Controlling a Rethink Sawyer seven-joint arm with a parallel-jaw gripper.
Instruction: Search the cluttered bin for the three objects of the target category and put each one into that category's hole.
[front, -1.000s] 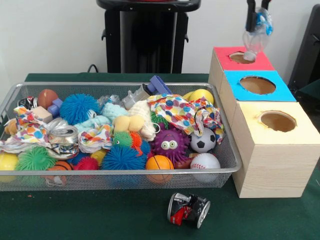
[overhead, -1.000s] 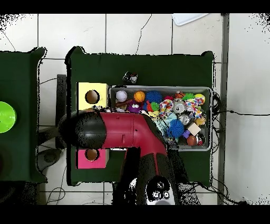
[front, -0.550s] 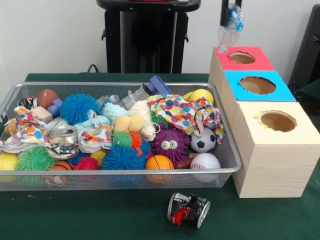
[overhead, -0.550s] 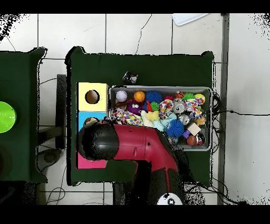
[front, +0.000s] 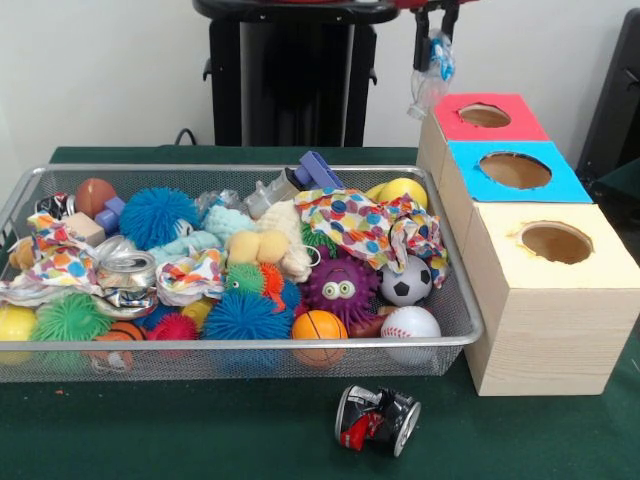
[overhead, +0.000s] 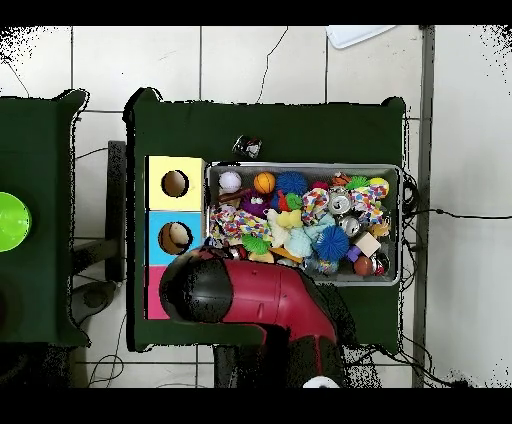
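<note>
nearest to us in the front view a crushed can (front: 377, 418), black and red with a round silver end, lies on its side on the green cloth of the table (front: 200, 430), just outside the wire mesh bin (front: 230, 358). behind its front rim we see a smooth orange basketball (front: 320, 326), a stitched white baseball (front: 410, 322), a spiky blue ball (front: 246, 315), a bristly green one (front: 68, 316) and a dented silver can (front: 127, 270). a purple rubbery ball with goggle eyes (front: 342, 287) sits beside a black and white football (front: 407, 280), and over them drapes a crumpled polka-dot cloth (front: 365, 225). further back there are a large blue spiky ball (front: 157, 215), a brown rugby-shaped ball (front: 94, 195) and a purple plastic block (front: 318, 170).

to the right of the bin stand three wooden boxes in a row, each with a round hole in its top: the yellow-topped box (front: 550, 300) nearest, then the blue-topped box (front: 514, 171), then the red-topped box (front: 484, 116) farthest.

at the back, above and just left of the red-topped box, the gripper (front: 433, 30) hangs with its dark prongs pinching a crumpled clear plastic bottle (front: 431, 80) with a blue label, which dangles in the air over the table, apart from the box. in the overhead view the red and black arm (overhead: 250, 300) covers the pink box's hole
</note>
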